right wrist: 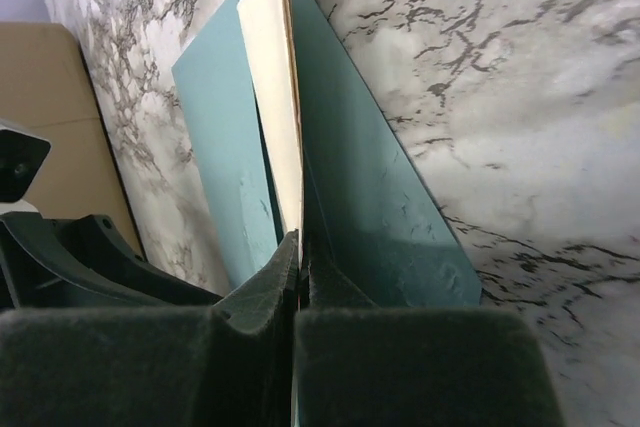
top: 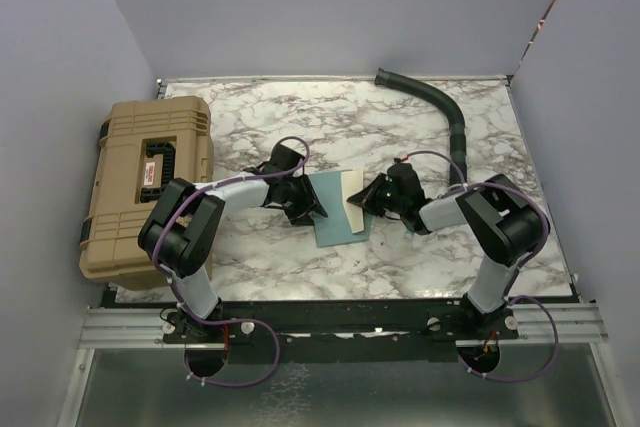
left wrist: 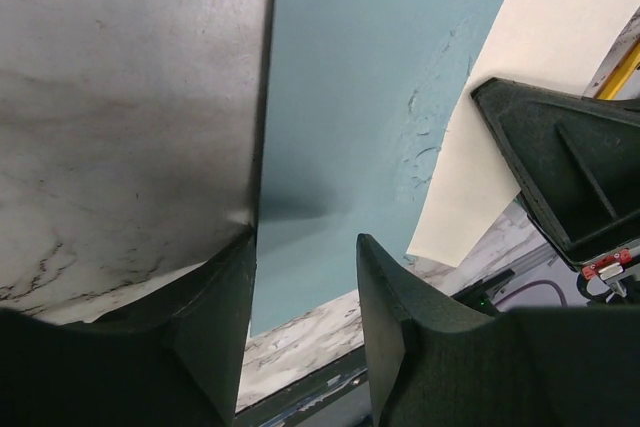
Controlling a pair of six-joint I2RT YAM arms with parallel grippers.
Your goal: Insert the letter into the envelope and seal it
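Note:
The teal envelope [top: 332,217] lies flat mid-table. The tan letter [top: 354,199] rests on its right part, tilted up. My left gripper [top: 306,205] is open at the envelope's left edge. In the left wrist view its jaws [left wrist: 305,247] stand apart over the envelope [left wrist: 360,97], the left finger touching the edge, with the letter [left wrist: 510,97] beyond. My right gripper [top: 366,205] is shut on the letter's near edge. In the right wrist view its fingers [right wrist: 300,242] pinch the letter [right wrist: 272,77], with teal envelope paper [right wrist: 385,197] on both sides.
A tan hard case [top: 145,182] sits at the table's left edge. A black corrugated hose [top: 440,107] curves along the back right. Grey walls close in the back and sides. The right gripper's body [left wrist: 570,167] is close to the left gripper.

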